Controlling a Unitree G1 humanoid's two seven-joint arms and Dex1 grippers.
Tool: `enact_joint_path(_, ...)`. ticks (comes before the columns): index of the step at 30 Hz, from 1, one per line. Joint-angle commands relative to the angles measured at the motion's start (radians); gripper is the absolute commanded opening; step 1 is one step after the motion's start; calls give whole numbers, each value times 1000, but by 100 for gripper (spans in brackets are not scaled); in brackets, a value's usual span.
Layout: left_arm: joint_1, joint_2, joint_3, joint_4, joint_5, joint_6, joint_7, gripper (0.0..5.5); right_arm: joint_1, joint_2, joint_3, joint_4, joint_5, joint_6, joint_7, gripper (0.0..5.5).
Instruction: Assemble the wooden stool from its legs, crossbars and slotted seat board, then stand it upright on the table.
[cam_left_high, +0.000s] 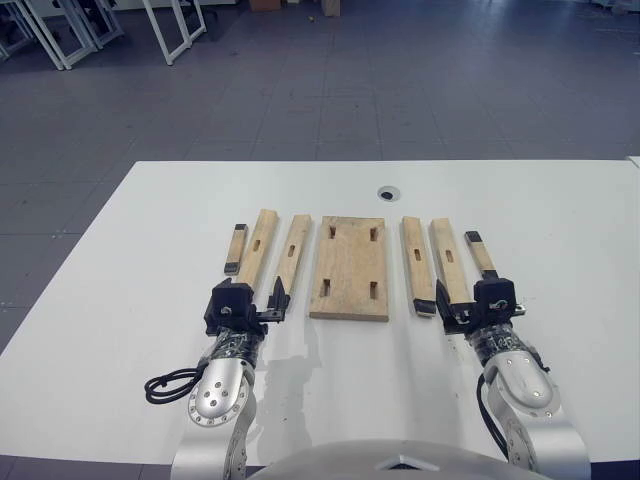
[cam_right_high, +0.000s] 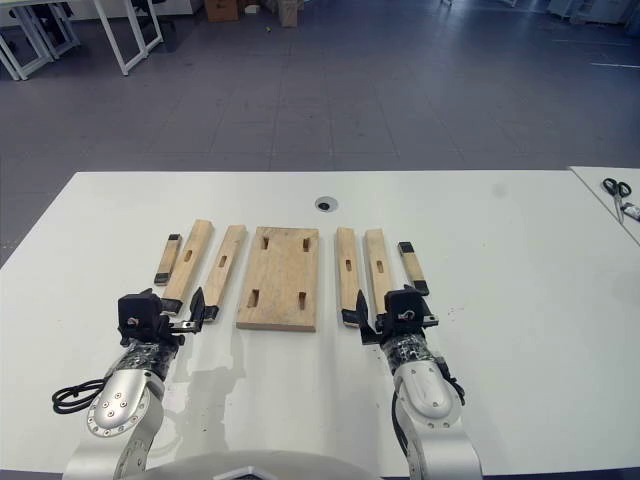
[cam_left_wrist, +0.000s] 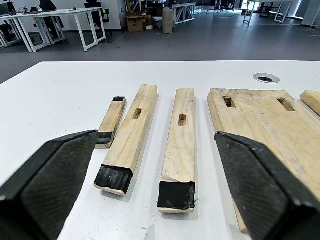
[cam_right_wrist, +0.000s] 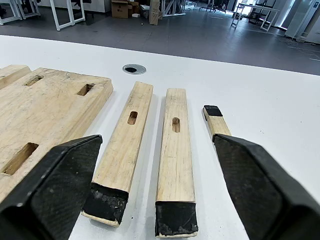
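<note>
Progress: zero, nothing joined yet. All seven parts lie flat on the table (cam_left_high: 120, 300), each apart from the next, in one row across.

Board (cam_left_high: 349, 266) is mid-row, slots facing up, none filled. To its left are the L inner leg (cam_left_high: 294, 250), the L outer leg (cam_left_high: 259, 248), then the short L crossbar (cam_left_high: 235, 246) outermost. To its right, mirrored, are the R inner leg (cam_left_high: 416, 262), the R outer leg (cam_left_high: 447, 262) and the R crossbar (cam_left_high: 480, 252). Each leg shows a slot on its top face and a black-capped end toward you. Grommet (cam_left_high: 388, 192) sits beyond the board, not part of the job.

L gripper (cam_left_high: 256, 292): fingers spread wide, nothing between them. It's parked above the near ends of the two L legs, not touching the wood.

R gripper (cam_left_high: 470, 305): same, fingers wide apart and nothing held. It's at the near ends of the R outer leg and R crossbar.

Still to do, by my read: everything. Crossbars into leg slots, leg tops into the board slots, then stand the stool upright. First pick not started. Each gripper looks lined up on its own side's pieces, so you've got a leg or crossbar grab avail either side.
</note>
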Motion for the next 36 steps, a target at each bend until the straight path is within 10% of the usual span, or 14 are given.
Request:
enact_joint_path(1,-9,0,0,3,4,18,6,429,-10,-2,-3,6,1,5,-1,408)
enact_joint_path(36,-23,-1,4,12,2,20,4,429,-31,-2,-3,0,1,20,0,408)
